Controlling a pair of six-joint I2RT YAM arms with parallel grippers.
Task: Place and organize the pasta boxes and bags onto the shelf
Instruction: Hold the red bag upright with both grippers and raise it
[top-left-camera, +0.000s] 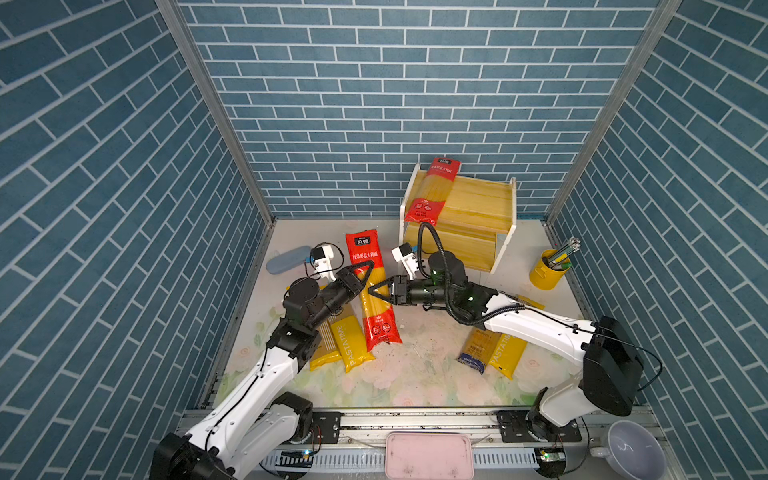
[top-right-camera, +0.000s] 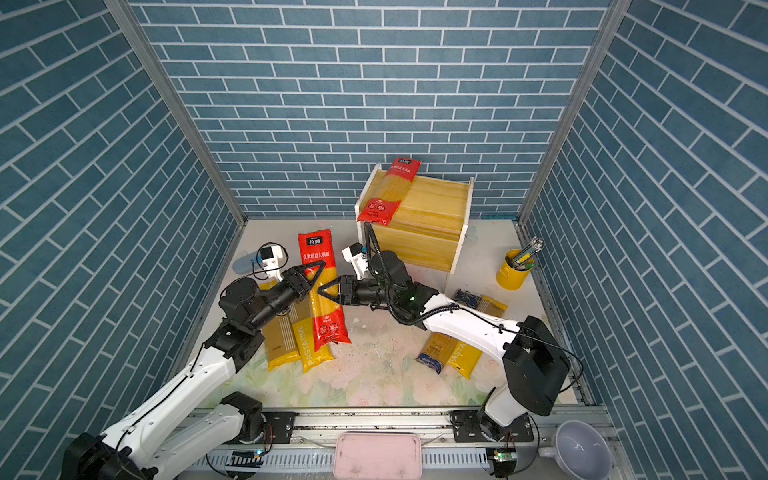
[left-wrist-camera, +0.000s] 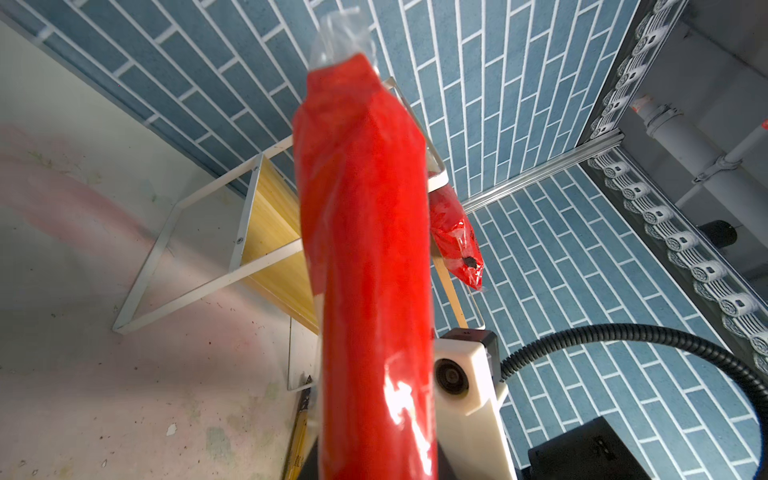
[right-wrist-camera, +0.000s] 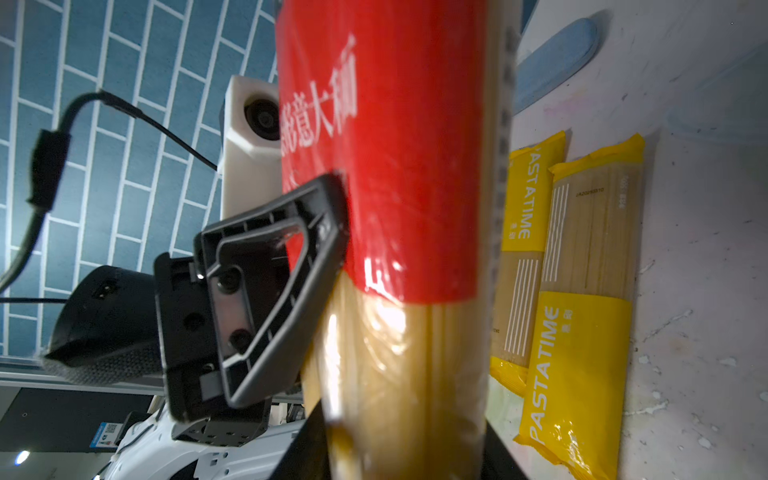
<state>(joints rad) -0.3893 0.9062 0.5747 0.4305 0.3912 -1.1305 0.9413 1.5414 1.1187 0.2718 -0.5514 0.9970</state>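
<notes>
Handover of the held red pkt (top-left-camera: 377, 316) looks like the step in hand. Left jaws pinch it from its left edge, approx. where red label meets clear middle. The pkt tilts up over the tabletop, left of centre. Its lower end is above the yellow pkts, and I cannot tell if it touches them. Right jaws sit at its right edge, one either side in the right wrist view, but I cannot tell if they press or stand just clear.

To do it well, imo: right jaws close square across the flat faces near mid-length so the long pkt doesn't droop, before left lets go. Squeeze gently, since spaghetti snaps and film slips. Then lay it parallel to the shelved red pkt (top-left-camera: 432, 191), beside it, not on top.

Four more pkts lie flat: striped tan pkt (top-left-camera: 324, 353) and left PASTATIME pkt (top-left-camera: 351, 345) under the left arm, blue-ended pkt (top-left-camera: 473, 353) and right PASTATIME pkt (top-left-camera: 505, 353) under the right.

Containers:
- Grey-blue case (top-left-camera: 286, 259), near left edge toward back: shut, contents hidden.
- Pink tray (top-left-camera: 428, 455), past front edge: nothing in it.
- Shelf (top-left-camera: 482, 208), at back edge right of centre: upper board carries the one red pkt at its left end, overhanging the front. Lower board shows nothing, tho partly hidden.
- Yellow tin (top-left-camera: 548, 272), by right edge: pens/pencils standing in it.
- Grey bowl (top-left-camera: 631, 453), past front-right corner: looks empty.
</notes>
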